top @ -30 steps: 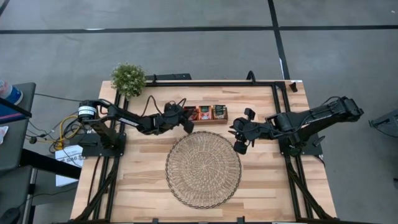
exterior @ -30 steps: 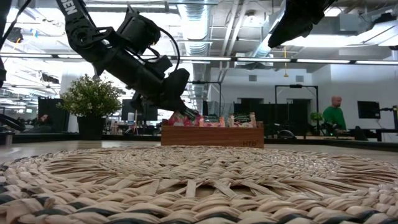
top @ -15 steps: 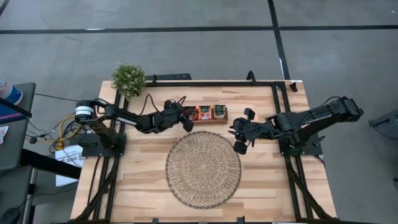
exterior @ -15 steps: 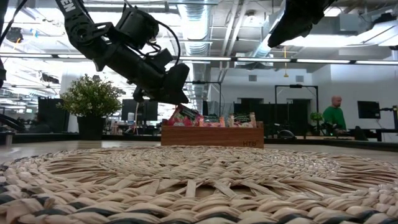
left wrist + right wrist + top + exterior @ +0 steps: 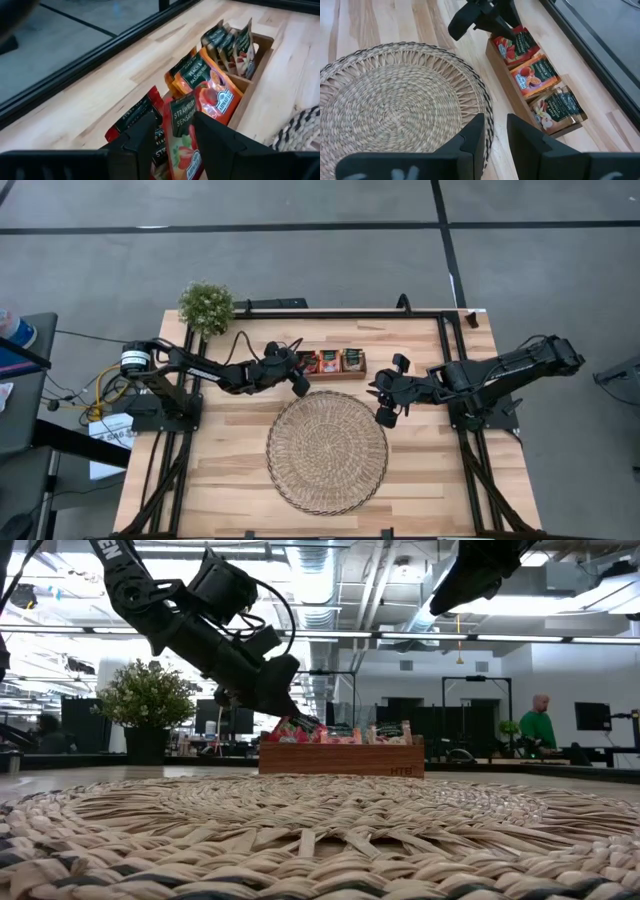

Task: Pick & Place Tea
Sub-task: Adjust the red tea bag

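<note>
The tea sachets (image 5: 331, 361) stand upright in a brown wooden three-compartment tray (image 5: 503, 76) near the table's far edge. They are red-orange and dark green. My left gripper (image 5: 175, 142) is open at the tray's left compartment. Its fingers stand on either side of an upright red strawberry sachet (image 5: 181, 125). The high view shows this gripper (image 5: 299, 383) at the tray's left end, and the low view (image 5: 289, 710) shows it just above the sachet tops. My right gripper (image 5: 383, 416) hovers open right of the round woven mat (image 5: 327, 452), touching nothing. My left gripper has one finger (image 5: 142, 137) and the other (image 5: 215, 140) flanking the strawberry sachet's side edges, slanting down from the table's left. The sachet's face shows across the gap. I cannot tell whether either finger touches it. Its lower end is out of the picture.
A small potted plant (image 5: 206, 305) stands at the table's far left corner. The mat fills the middle of the table, just near of the tray. Black frame rails (image 5: 340, 314) run along the table's sides. A person (image 5: 538, 725) stands far off in the room behind.
In the low view my left gripper stayed at the tray's left end. The sachets stayed in the tray. My right arm kept still.
</note>
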`<move>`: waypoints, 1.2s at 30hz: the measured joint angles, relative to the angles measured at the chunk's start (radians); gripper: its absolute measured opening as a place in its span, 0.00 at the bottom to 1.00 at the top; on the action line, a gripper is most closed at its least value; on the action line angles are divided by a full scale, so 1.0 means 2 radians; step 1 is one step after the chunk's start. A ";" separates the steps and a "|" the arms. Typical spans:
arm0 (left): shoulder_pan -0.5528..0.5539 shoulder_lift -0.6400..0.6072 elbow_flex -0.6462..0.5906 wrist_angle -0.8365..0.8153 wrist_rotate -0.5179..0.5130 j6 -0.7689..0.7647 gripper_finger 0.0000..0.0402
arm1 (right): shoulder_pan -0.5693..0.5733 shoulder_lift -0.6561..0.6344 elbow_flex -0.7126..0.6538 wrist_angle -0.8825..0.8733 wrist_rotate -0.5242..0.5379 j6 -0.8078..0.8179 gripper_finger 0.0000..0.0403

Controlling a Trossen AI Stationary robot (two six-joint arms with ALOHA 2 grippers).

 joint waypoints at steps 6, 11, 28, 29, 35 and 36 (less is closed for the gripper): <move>0.000 0.000 0.000 0.001 -0.011 0.004 0.33 | 0.000 0.000 0.000 0.002 0.000 0.000 0.19; 0.000 0.000 0.007 0.001 -0.003 0.013 0.33 | 0.000 0.000 0.000 0.002 0.001 0.000 0.19; 0.012 0.000 0.035 -0.069 0.004 0.024 0.33 | 0.000 0.000 0.000 0.002 0.001 0.000 0.19; 0.012 0.000 0.035 -0.066 0.004 0.024 0.33 | 0.000 0.000 0.000 0.002 0.001 0.000 0.19; 0.012 0.000 0.035 -0.061 0.004 0.021 0.30 | 0.000 0.000 0.000 0.002 0.001 0.000 0.19; 0.012 0.000 0.035 -0.061 0.004 0.021 0.29 | 0.000 0.000 0.000 0.002 0.001 0.000 0.19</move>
